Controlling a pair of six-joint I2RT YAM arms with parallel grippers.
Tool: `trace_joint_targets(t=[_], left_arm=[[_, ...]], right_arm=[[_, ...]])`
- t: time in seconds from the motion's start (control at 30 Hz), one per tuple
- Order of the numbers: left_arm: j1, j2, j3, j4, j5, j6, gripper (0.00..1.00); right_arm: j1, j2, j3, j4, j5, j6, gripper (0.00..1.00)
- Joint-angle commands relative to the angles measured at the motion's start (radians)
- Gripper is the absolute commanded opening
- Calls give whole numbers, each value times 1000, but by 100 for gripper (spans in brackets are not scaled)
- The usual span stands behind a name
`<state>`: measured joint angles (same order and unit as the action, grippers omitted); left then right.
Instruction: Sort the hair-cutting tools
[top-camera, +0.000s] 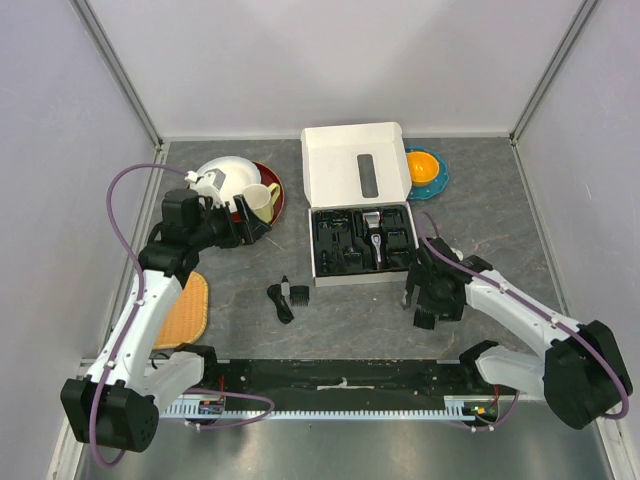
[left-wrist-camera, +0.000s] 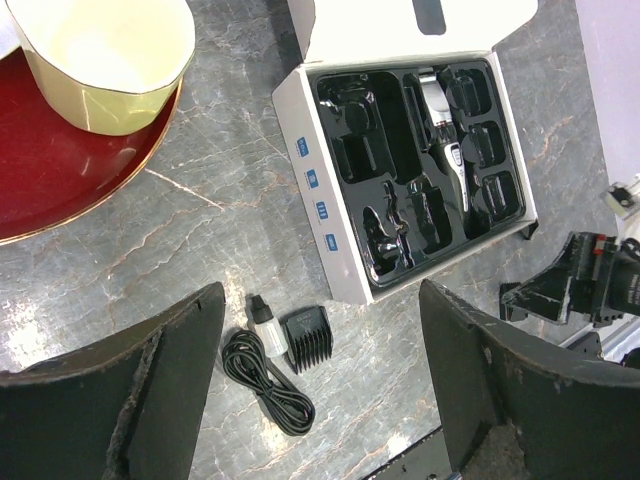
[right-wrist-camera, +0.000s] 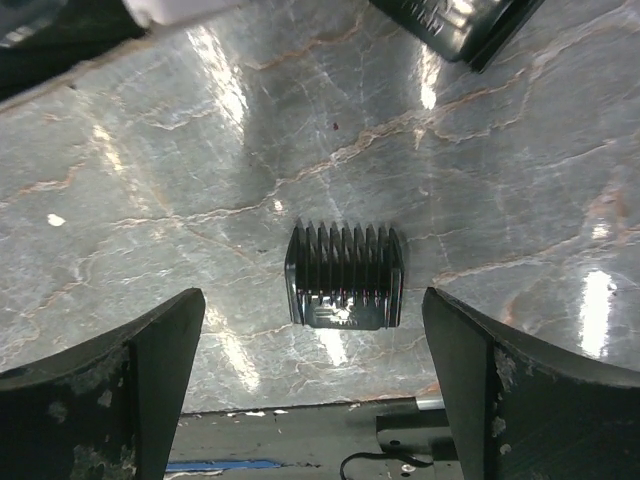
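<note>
A white box (top-camera: 355, 160) lies open at the table's middle, its black tray (left-wrist-camera: 348, 165) holding the black-and-silver clipper (left-wrist-camera: 445, 130) and several comb attachments. A black comb attachment (left-wrist-camera: 308, 340) rests on the table in front of the box, beside a small clear bottle (left-wrist-camera: 262, 312) and a coiled black cord (left-wrist-camera: 265, 375). Another comb attachment (right-wrist-camera: 345, 277) lies flat on the table right of the box. My right gripper (right-wrist-camera: 312, 300) hangs open just above it, a finger on each side and neither touching. My left gripper (left-wrist-camera: 322, 292) is open and empty, up high near the cup.
A red plate (top-camera: 272, 185) at the back left carries a white bowl (top-camera: 225, 175) and a yellow cup (top-camera: 260, 200). A teal dish with an orange bowl (top-camera: 427, 168) sits behind the box. A woven mat (top-camera: 185, 310) lies at the left, and a black rail (top-camera: 340, 385) runs along the near edge.
</note>
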<state>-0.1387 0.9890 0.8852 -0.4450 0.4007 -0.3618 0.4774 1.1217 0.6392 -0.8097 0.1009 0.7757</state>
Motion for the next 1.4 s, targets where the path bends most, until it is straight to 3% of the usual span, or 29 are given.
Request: trace_joint_targets(t=[0.0, 0.33, 0.53, 0.63, 0.93, 1.13, 1.37], left_arm=[[4, -21, 18, 3, -3, 20, 84], [5, -21, 18, 2, 0, 18, 84], [4, -39, 9, 49, 87, 14, 84], [4, -50, 1, 75, 134, 12, 84], [-10, -73, -20, 248, 398, -80, 84], [-156, -59, -61, 449, 331, -219, 84], [-487, 72, -95, 711, 23, -232, 83]], right_arm=[[-2, 46, -52, 102, -47, 51, 97], [-2, 78, -93, 116, -3, 108, 84], [-2, 23, -125, 142, 3, 129, 55], [-2, 13, -121, 141, -9, 123, 46], [-2, -178, -9, 106, -84, 148, 41], [0, -309, 43, 268, -145, 269, 41], [0, -270, 119, 507, -121, 460, 41]])
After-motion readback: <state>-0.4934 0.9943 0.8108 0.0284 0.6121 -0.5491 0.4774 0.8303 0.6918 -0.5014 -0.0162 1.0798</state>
